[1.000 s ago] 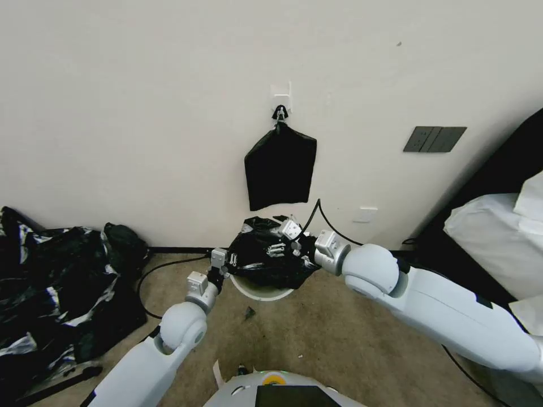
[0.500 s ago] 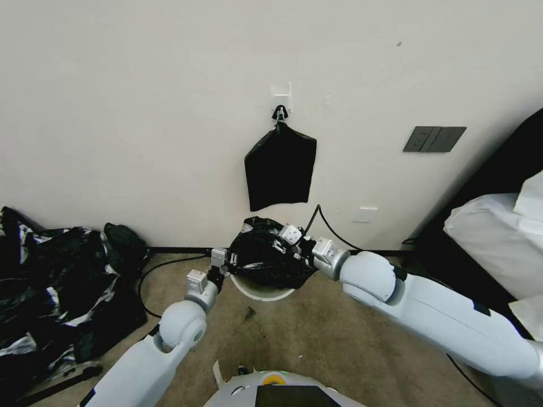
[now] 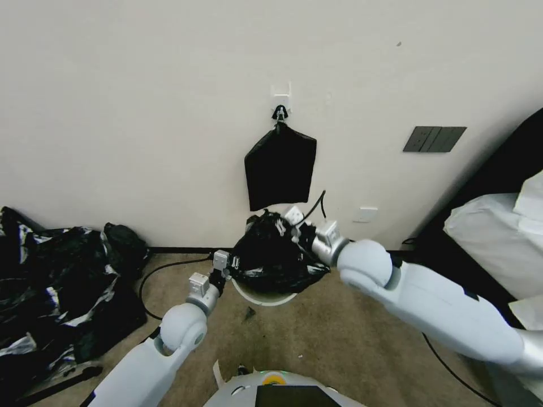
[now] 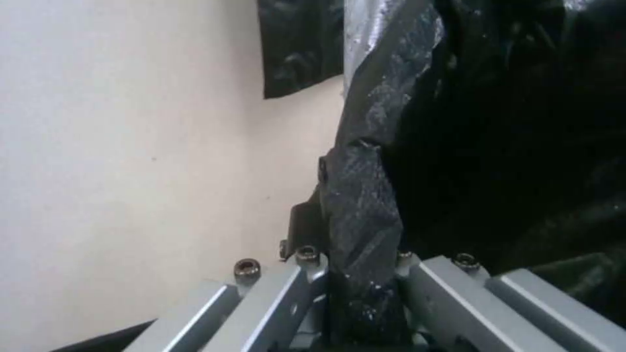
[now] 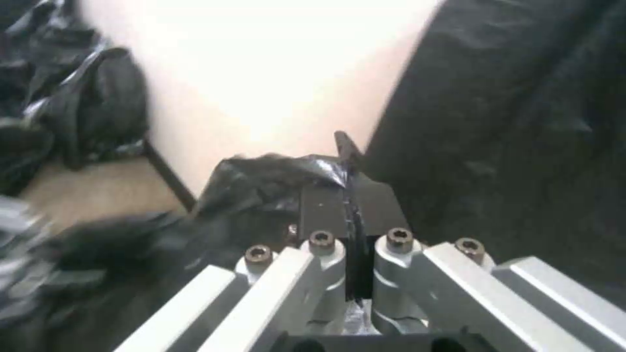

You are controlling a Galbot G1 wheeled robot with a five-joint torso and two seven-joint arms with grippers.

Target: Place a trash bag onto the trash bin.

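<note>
Crinkled glossy trash bag [image 3: 271,251] stretched between both hands over the trash bin [image 3: 263,294].
Left hand [image 3: 225,265] and right hand [image 3: 294,223] each clamped on thin black film; round cream pail just below, mouth mostly draped.

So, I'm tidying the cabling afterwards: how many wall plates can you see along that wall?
2: a dark grey double wall plate high on the wall to the right of the hanging black bundle, and a small white wall plate lower, near the floor. Others may be hidden.
</note>
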